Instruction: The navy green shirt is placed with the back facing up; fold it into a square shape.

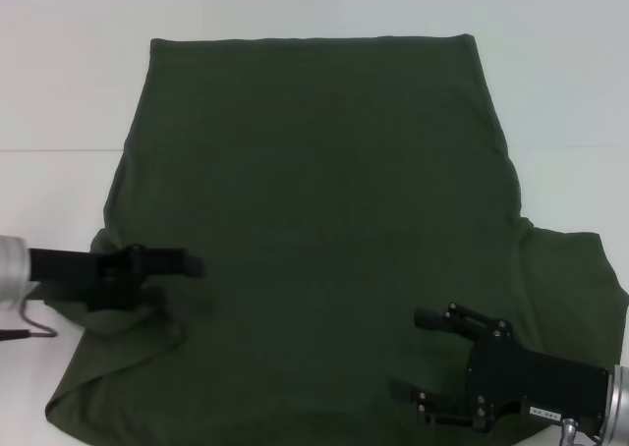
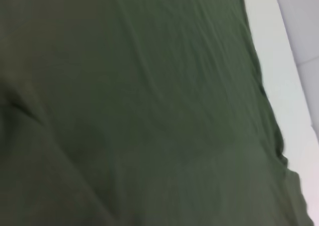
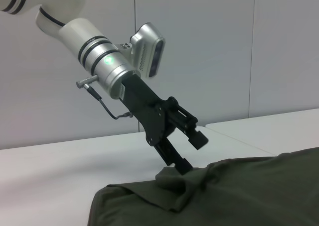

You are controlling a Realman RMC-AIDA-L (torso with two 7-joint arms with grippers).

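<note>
My table [image 1: 59,92] is white, with a faint seam running across it about midway. One thing lies on it: the shirt [image 1: 314,220], dark olive green, spread flat with its plain side up. Its straight hem lies near the far edge; the wider part with the sleeves reaches the near edge. The right sleeve lies flat toward the near right corner. By the near left corner the cloth is bunched and lifted into a fold. Bare white top shows along the far, left and right edges.
</note>
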